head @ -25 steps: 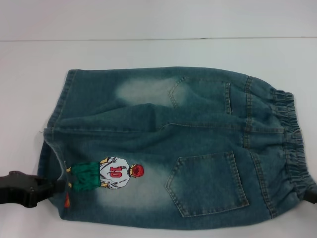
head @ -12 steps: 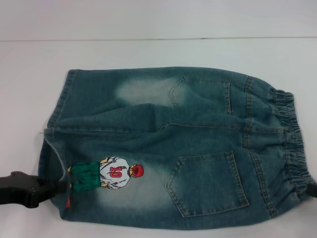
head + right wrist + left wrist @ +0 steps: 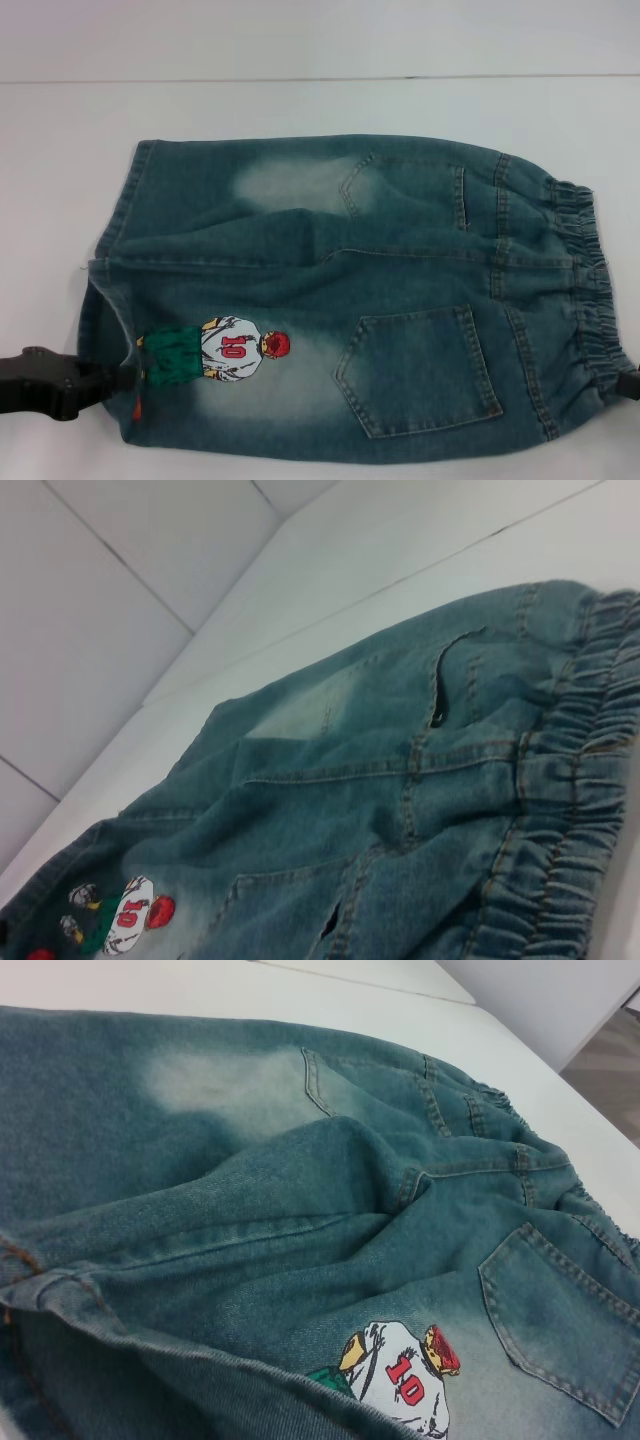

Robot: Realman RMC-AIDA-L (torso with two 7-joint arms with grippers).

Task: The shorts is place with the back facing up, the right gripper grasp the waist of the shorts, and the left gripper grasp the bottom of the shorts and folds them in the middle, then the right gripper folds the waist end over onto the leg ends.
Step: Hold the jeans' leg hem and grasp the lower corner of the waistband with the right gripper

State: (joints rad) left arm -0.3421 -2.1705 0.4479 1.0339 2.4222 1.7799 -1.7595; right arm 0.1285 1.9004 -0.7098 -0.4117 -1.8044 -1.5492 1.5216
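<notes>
Denim shorts [image 3: 350, 300] are pictured spread flat on a white table [image 3: 320, 105], back pockets and a cartoon patch numbered 10 [image 3: 232, 347] facing up, with the elastic waist [image 3: 590, 290] on the robot's right and the leg hems [image 3: 115, 250] on its left. No fold is seen to have been made: both legs lie side by side, so the lengthwise fold down the middle and the later fold of the waist onto the leg ends are judged to be outstanding. The left gripper [image 3: 100, 380] is shown at the near leg's hem, its dark body on the table and its tip lost at the cloth's edge; whether the fingers are clamped on the hem cannot be told. In the left wrist view the hem is seen close up, just beside the camera, bunched and slightly raised, which suggests, without proving, that a grasp is in hand. Only a dark sliver of the right gripper [image 3: 630, 383] is caught at the near end of the waistband, at the frame's edge; its hold cannot be judged either.
</notes>
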